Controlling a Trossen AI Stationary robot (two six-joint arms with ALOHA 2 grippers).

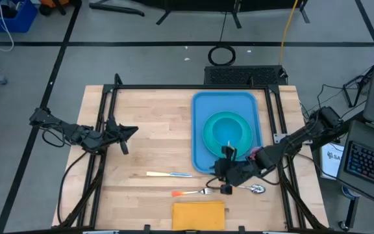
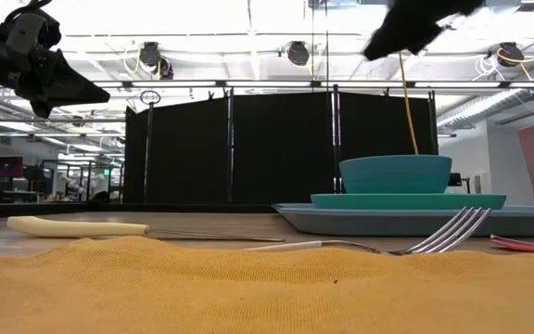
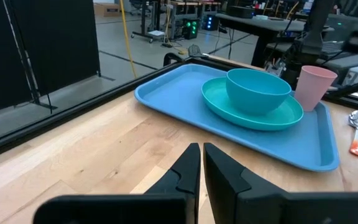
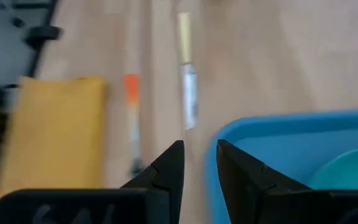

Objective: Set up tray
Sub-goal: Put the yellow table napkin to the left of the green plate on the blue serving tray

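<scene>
Two dark fingers of the right gripper point(image 4: 195, 163) stand a little apart with a small gap between them, and nothing sits in that gap. They hang over the near left corner of the tray point(image 1: 203, 107), above the bare wood beside its rim. The fingers of the left gripper point(image 3: 201, 163) are pressed almost together, with only a thin slit left, and they hold nothing. That gripper waits up in the air over the left side of the table point(image 1: 148, 143), well away from the tray.

The tray is big, flat and blue, with round corners and a raised rim. It lies on the right half of the table, toward the far edge. On it sits a round turquoise plate point(image 1: 211, 133), and a turquoise bowl point(image 3: 258, 91) sits on the plate. A pink cup point(image 3: 314, 86) stands at the tray's near right corner; I cannot tell if it is on the tray or just beside it.

Near the front of the table, a knife point(image 1: 169, 174) with a pale handle lies on the wood, left of the tray. A fork point(image 1: 192, 192) with an orange handle lies just in front of it. A spoon point(image 1: 255, 189) lies to the right, close to the right arm. A yellow-orange napkin point(image 1: 199, 215) lies flat at the front edge, just in front of the fork.
</scene>
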